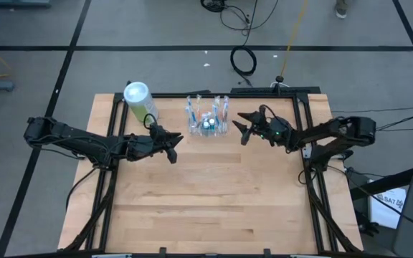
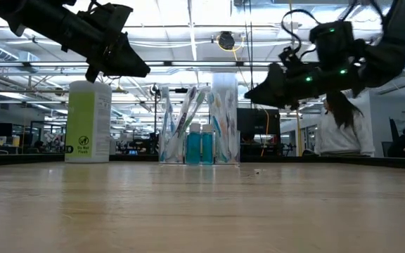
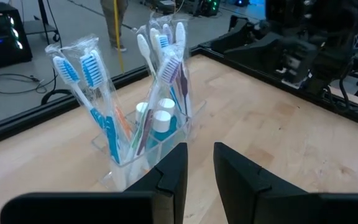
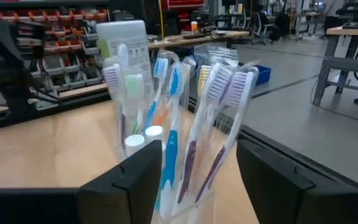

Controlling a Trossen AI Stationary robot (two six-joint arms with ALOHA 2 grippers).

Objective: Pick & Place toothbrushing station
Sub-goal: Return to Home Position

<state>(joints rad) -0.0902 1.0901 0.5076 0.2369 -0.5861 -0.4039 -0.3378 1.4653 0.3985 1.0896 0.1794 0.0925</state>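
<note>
High view: toothbrushing station (image 1: 206, 118) stands far-centre on the counter (image 1: 206, 204), right of the green canister (image 1: 140, 100). Left gripper (image 1: 172, 145) hovers near-left of it, fingers slightly parted, empty. Right gripper (image 1: 241, 127) hovers just right, fingers released.

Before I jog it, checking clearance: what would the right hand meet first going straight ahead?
Likely the packaged toothbrushes in the transparent organizer; the right hand points straight at them.
</note>
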